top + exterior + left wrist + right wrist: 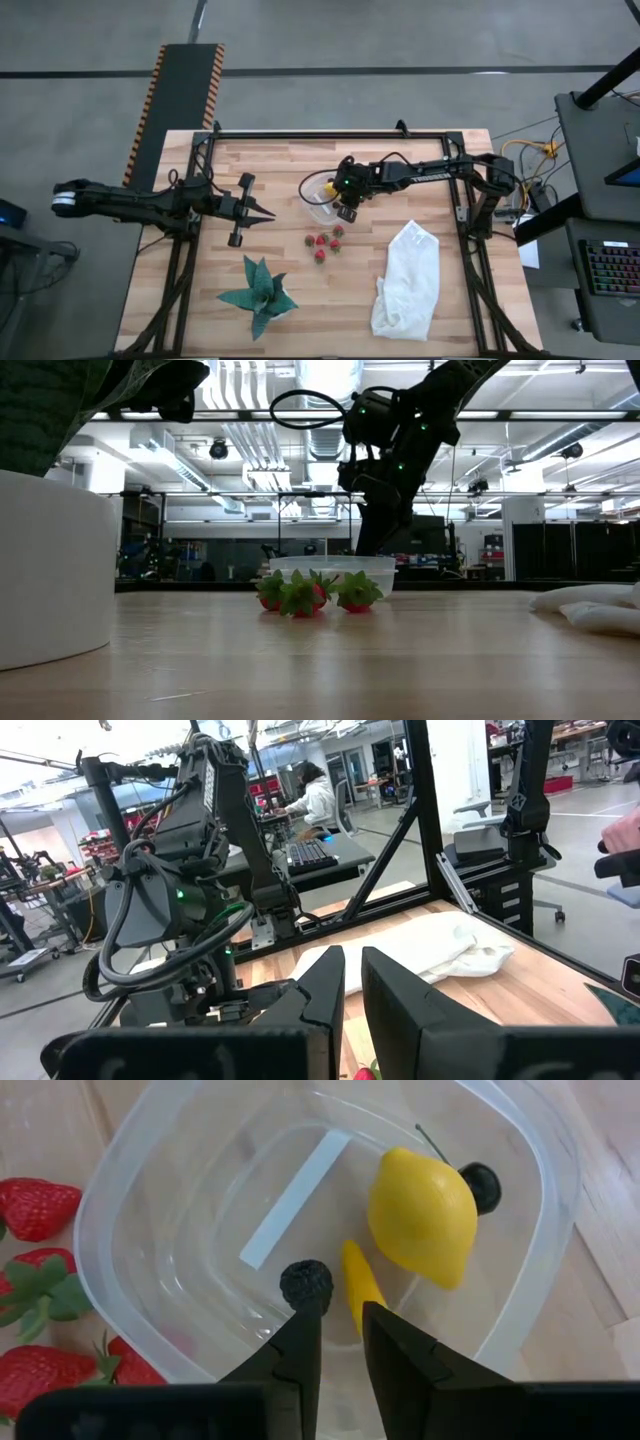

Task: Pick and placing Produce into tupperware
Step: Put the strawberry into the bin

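The clear tupperware (120, 1180) stands on the wooden table (250, 170) at mid-far. It holds a yellow lemon (420, 1215), an orange piece (360, 1280) and two dark balls (305, 1283) (482, 1185). My right gripper (340, 1312) hangs slanted over the tub's inside, narrowly open, with nothing between its fingers. Several red strawberries (325, 243) lie on the table just near of the tub. My left gripper (268, 213) hovers level at the table's left, shut and empty. My right gripper: one dark ball (305, 1283) lies on the tub's floor right at the end of one finger (300, 1345). Whether that finger touches the ball I cannot tell.
A green spiky plant shape (260, 295) sits near the front edge, left of centre. A white cloth bag (407, 280) lies at the front right. In the low view a white round body (50, 565) fills the left foreground. Bare wood lies between the strawberries and the bag.
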Controlling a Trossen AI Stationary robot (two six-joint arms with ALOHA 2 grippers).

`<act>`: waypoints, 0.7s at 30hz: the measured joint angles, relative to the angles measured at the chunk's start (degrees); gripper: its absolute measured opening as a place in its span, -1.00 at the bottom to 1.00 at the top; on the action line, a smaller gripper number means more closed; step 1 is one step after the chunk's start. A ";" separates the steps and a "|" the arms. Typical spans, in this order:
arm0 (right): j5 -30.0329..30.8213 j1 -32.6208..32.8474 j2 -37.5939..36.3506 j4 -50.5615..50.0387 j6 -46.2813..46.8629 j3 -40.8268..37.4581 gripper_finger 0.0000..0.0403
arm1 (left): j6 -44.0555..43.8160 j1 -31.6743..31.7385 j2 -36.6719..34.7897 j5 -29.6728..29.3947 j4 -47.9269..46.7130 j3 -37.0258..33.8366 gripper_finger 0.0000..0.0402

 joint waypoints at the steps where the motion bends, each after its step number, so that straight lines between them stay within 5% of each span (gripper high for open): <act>1: -0.06 0.01 -0.03 -0.03 0.01 0.02 -0.66 | 0.00 0.00 0.02 0.00 0.00 0.00 -0.88; 14: -3.24 8.07 -9.65 0.37 1.78 1.20 -0.74 | -0.15 0.00 -0.01 0.02 -0.76 0.00 -0.88; 21: 8.59 19.72 -14.67 0.51 -1.26 1.07 -0.74 | -0.33 -0.02 0.02 0.02 -0.96 0.00 -0.88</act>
